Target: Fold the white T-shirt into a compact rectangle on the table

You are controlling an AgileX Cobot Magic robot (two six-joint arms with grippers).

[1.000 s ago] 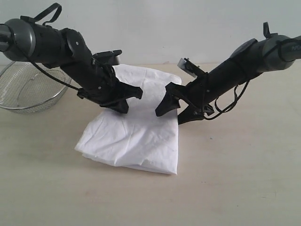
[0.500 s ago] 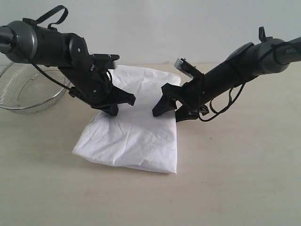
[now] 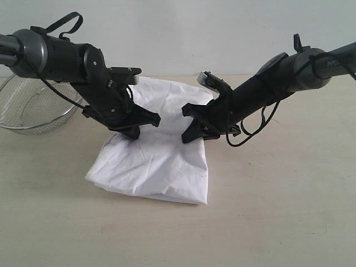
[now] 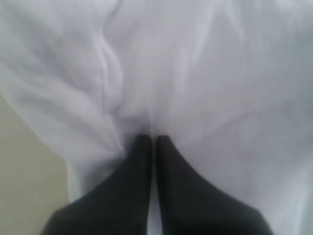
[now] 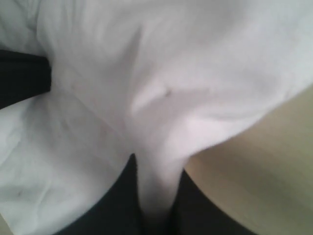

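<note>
Table point(image 3: 289, 222), T-shirt point(image 3: 156, 161); arm lettering point(image 3: 337, 63) seemingly blurred.

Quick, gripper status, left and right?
Left gripper: closed, apparently pinching a fold of the white T-shirt.
Right gripper: closed, shirt fabric clamped between its fingers.

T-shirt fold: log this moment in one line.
T-shirt: folded bundle on table | left hand: shut on T-shirt | right hand: shut on T-shirt fold | bowl: apart, untouched

Wrinkled white T-shirt point(image 4: 205, 73) fills nearly everything. Dark fingers point(image 4: 137, 186) of the left gripper point(image 4: 152, 139) pressed together, tips pinching a puckered fold. Sliver of beige table point(image 4: 24, 186) past the shirt's edge.
</note>
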